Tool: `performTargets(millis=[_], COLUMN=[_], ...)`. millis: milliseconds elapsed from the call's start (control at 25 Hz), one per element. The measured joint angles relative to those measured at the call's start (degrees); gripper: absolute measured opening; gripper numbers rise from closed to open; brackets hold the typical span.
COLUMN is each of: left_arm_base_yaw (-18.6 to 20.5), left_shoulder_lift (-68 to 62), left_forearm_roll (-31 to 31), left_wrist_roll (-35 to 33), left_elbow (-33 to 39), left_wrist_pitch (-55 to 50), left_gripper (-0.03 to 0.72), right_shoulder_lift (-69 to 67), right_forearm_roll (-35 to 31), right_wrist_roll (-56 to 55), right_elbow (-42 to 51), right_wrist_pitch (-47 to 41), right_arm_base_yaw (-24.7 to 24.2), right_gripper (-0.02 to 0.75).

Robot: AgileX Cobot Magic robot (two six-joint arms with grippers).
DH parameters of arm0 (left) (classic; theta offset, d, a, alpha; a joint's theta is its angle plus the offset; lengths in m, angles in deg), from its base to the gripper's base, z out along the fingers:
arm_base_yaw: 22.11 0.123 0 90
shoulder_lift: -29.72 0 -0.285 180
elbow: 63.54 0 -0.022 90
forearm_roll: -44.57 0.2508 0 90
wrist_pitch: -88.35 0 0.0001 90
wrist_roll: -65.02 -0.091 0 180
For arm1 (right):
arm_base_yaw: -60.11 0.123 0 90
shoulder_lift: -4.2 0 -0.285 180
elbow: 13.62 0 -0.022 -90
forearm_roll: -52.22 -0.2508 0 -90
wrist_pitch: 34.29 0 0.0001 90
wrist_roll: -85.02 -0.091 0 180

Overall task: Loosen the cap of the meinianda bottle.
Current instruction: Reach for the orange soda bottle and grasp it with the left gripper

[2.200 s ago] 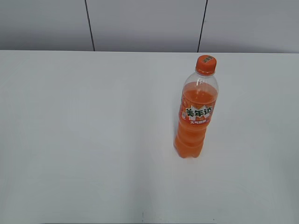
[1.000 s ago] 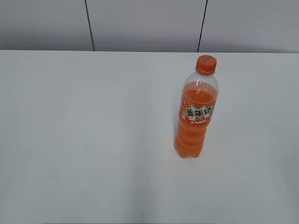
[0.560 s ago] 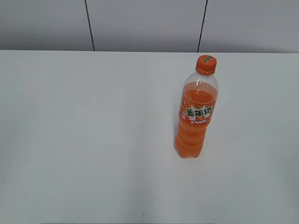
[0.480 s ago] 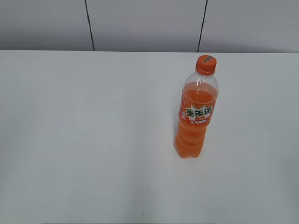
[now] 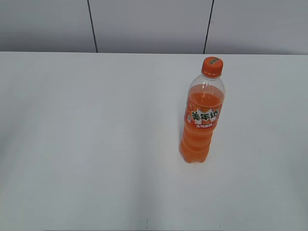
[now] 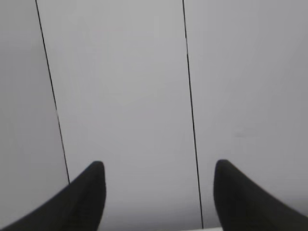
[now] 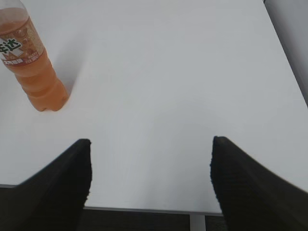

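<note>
The meinianda bottle [image 5: 201, 118] stands upright on the white table [image 5: 96, 144], right of centre, full of orange soda. Its orange cap [image 5: 211, 67] sits on top. No gripper shows in the exterior view. In the right wrist view the bottle's lower body [image 7: 36, 67] stands at the upper left, its cap out of frame; my right gripper [image 7: 150, 144] is open and empty, over the table's near edge, far from the bottle. My left gripper [image 6: 158, 166] is open and empty, facing a grey panelled wall; the bottle does not show there.
A grey wall with dark vertical seams [image 5: 91, 26] runs behind the table. The table's right edge [image 7: 284, 53] and near edge [image 7: 144, 210] show in the right wrist view.
</note>
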Motion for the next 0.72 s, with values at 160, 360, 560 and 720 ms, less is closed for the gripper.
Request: performTargets(millis=[160, 360, 560, 720], left_arm_base_yaw=[0.0, 0.0, 0.0, 0.0], left_shoulder_lift=[-3.5, -9.6, -17.0, -23.9], left_forearm_roll=[0.0, 0.0, -0.1, -0.1], left_wrist_roll=[0.0, 0.0, 0.0, 0.0], left_elbow=[0.0, 0.0, 0.0, 0.0], left_wrist_pitch=[7.4, 11.7, 15.5, 21.0], left_gripper=[0.426, 0.411, 0.405, 0.405], right_shoulder_lift=[0.0, 0.0, 0.0, 0.0], right_forearm_roll=[0.0, 0.0, 0.0, 0.0], right_wrist_roll=[0.0, 0.0, 0.0, 0.0], right_elbow=[0.0, 0.0, 0.0, 0.0], right_wrist_pitch=[0.0, 0.0, 0.0, 0.0], right_arm_base_yaw=[0.0, 0.0, 0.0, 0.0], right_gripper=[0.577, 0.577, 0.577, 0.577])
